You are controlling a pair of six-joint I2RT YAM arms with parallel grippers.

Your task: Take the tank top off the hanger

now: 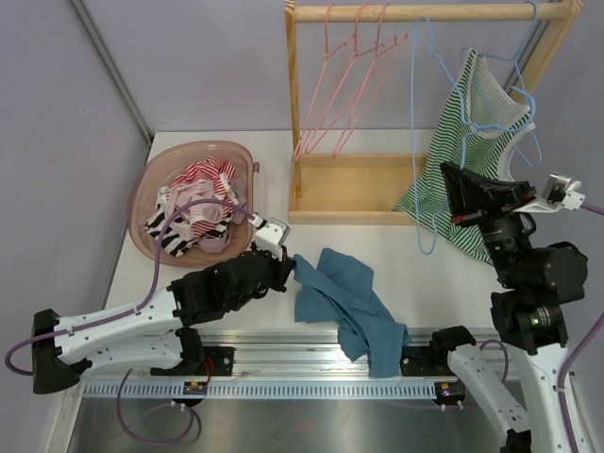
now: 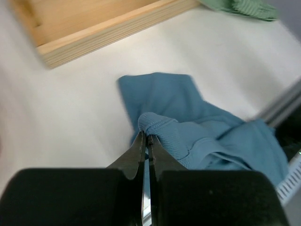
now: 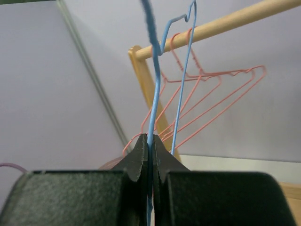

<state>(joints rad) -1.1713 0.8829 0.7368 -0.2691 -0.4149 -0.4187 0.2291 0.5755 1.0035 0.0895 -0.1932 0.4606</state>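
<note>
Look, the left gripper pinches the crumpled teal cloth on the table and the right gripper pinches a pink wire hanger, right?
Not quite. The right gripper pinches a thin blue wire hanger, not a pink one; the right wrist view shows it. The left gripper does pinch the crumpled teal cloth on the white table.

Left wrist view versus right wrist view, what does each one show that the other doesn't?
Only the left wrist: a teal garment pinched in the left fingers, the rack base, the green striped tank top. Only the right wrist: a blue hanger clamped in the right fingers, pink hangers, the rail. Both: shut fingers gripping something.
</note>
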